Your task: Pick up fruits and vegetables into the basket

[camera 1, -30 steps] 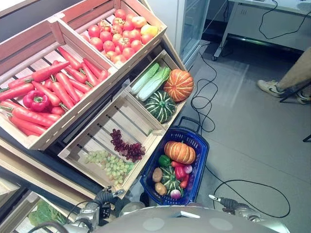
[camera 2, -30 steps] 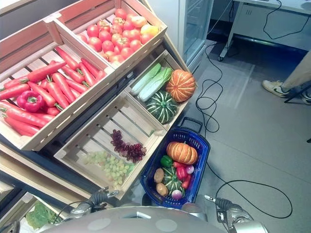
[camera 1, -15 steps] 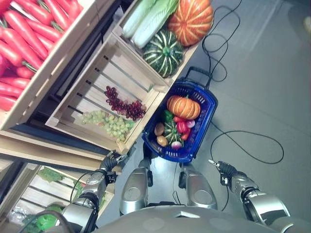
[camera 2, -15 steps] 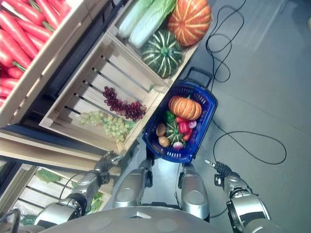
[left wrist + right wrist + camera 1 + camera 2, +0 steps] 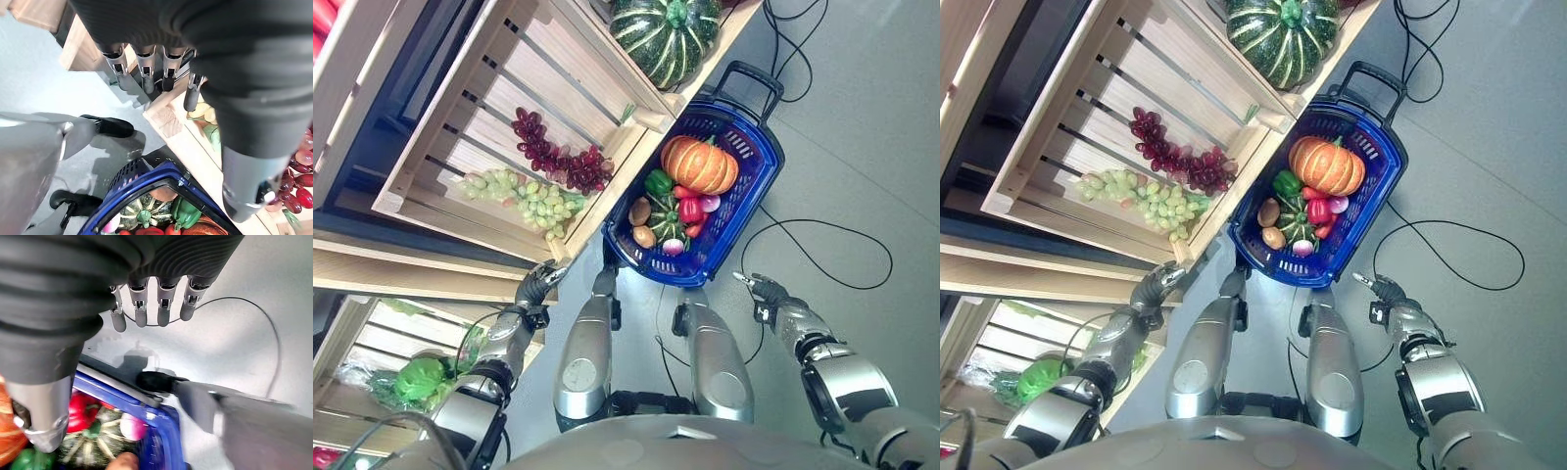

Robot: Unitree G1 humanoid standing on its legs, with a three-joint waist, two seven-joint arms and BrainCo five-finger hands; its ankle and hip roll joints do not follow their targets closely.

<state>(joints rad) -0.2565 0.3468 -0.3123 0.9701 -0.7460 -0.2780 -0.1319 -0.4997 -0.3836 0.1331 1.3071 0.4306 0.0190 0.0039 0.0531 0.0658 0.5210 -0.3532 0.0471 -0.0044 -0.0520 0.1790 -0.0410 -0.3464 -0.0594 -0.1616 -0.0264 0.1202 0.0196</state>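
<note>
Nothing moved but my view and hands, now lower. Blue basket (image 5: 751, 211): filled, on floor. My left hand (image 5: 536, 287), right hand (image 5: 766, 291): fingers relaxed, empty.

Left hand (image 5: 536, 287), right hand (image 5: 763, 290): empty, fingers relaxed.

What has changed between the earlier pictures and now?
The camera has tilted downward, so the whole scene has slid up the picture; the things themselves have not moved. Both arms now show further: the left hand hangs by the corner of the grape crate, the right hand over the floor beside the blue basket. Both remain relaxed and empty. The basket's load and the grapes look unchanged.
</note>
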